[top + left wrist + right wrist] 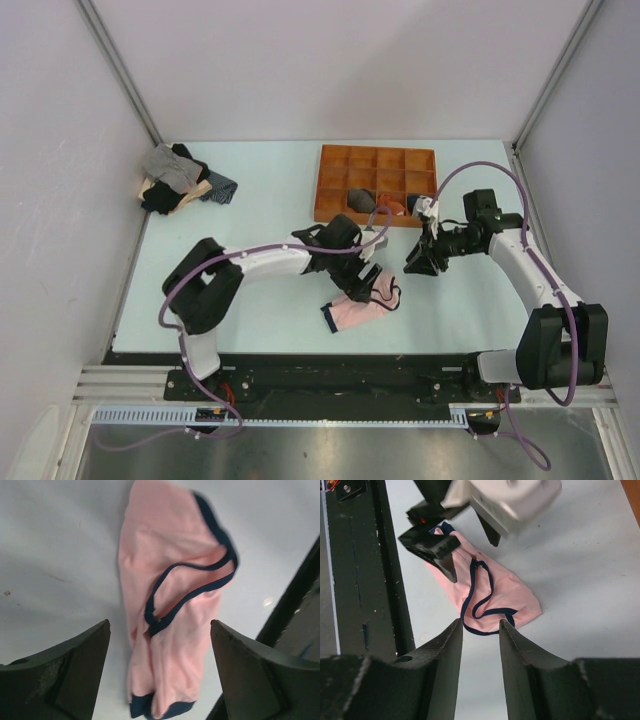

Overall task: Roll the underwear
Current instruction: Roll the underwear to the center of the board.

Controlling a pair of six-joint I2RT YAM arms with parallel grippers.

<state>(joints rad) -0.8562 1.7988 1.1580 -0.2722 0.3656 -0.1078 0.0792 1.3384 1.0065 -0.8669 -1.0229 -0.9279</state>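
The underwear (pixel 355 312) is a light-pink brief with dark navy edging, lying crumpled lengthwise on the table near the front edge. My left gripper (pixel 362 280) hovers right over it, open. In the left wrist view the underwear (pixel 170 605) lies between and below the widely spread fingers (pixel 80 665), which do not touch it. My right gripper (pixel 414 266) stands just to the right of the garment, open with nothing between its jaws. In the right wrist view the underwear (pixel 492 592) lies just beyond the fingertips (pixel 451 640), with the left gripper (pixel 436 547) over its far end.
An orange compartment tray (pixel 378 160) sits at the back centre-right, with dark and orange bundles (pixel 365 200) in its front cells. A pile of grey, black and tan garments (pixel 178 180) lies at the back left. The table's black front rail (pixel 355 580) runs close to the underwear.
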